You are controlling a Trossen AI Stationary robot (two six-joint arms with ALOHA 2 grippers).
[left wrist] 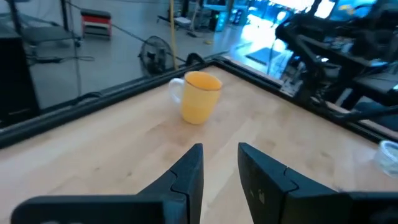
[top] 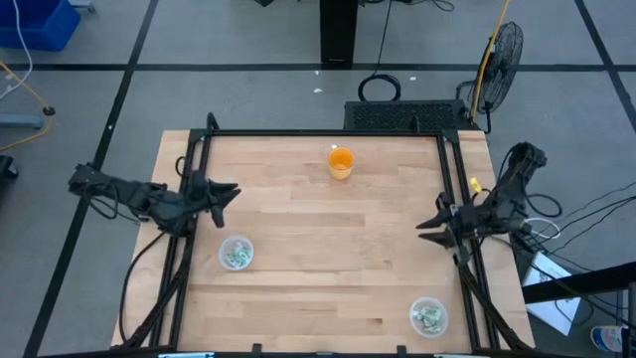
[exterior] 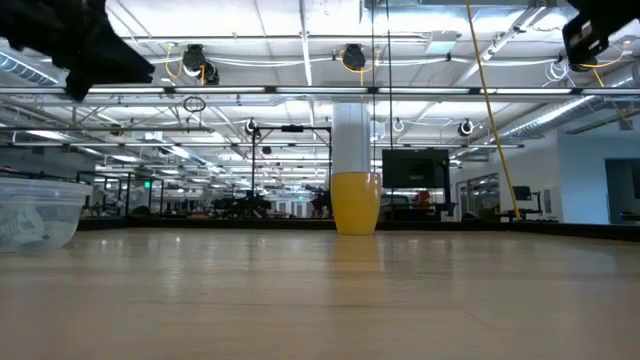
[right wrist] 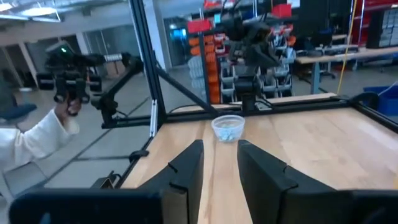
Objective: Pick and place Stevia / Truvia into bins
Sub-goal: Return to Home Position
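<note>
Well, both arms are hovering over the side edges of the table [top: 318,288]; the left gripper [top: 227,194] is holding its fingers a little apart, gripping nothing; the right gripper [top: 429,221] is doing just the same; the green and white packets [top: 237,257] are sitting inside the left clear cup [top: 222,254] and the right clear cup [top: 413,316] (one cup near each arm); an orange cup [top: 341,162] is standing alone by the far edge.
</note>
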